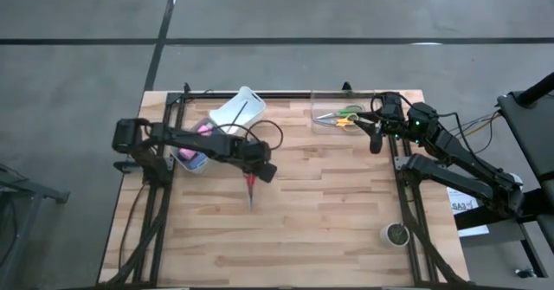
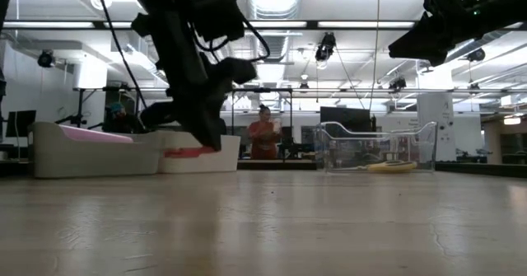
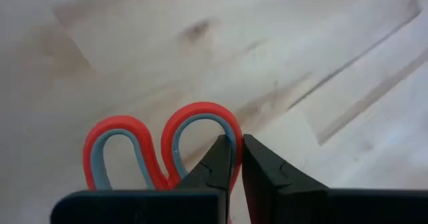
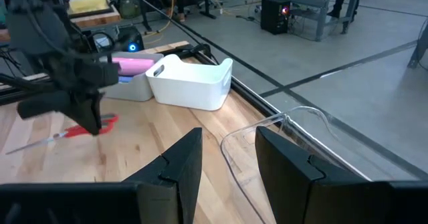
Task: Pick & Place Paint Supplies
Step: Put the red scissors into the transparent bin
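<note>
My left gripper [image 1: 252,174] is shut on red-handled scissors [image 1: 251,191] over the middle of the table. The red loops [image 3: 160,144] show right in front of its fingers, and the blades [image 4: 30,144] point away toward the near edge. A pink bottle [image 1: 205,130] lies in a pale tray [image 1: 192,161] at the far left, beside a white bin [image 1: 238,110]. My right gripper [image 1: 376,139] hangs open and holds nothing at the far right, next to a clear box [image 1: 333,117]. My left gripper pinches the rim of one red handle loop [image 3: 231,136] between its two fingers. The fingers come steeply from above, slanting toward the near edge. The handle end [image 2: 188,152] is raised off the table. I cannot tell whether the blade tip still touches the wood.
The clear box holds yellow- and green-handled scissors [image 1: 346,117]. A small round white pot [image 1: 396,234] stands at the near right. Black frame rails run along the table's left and right edges. People and equipment show in the room beyond the far edge.
</note>
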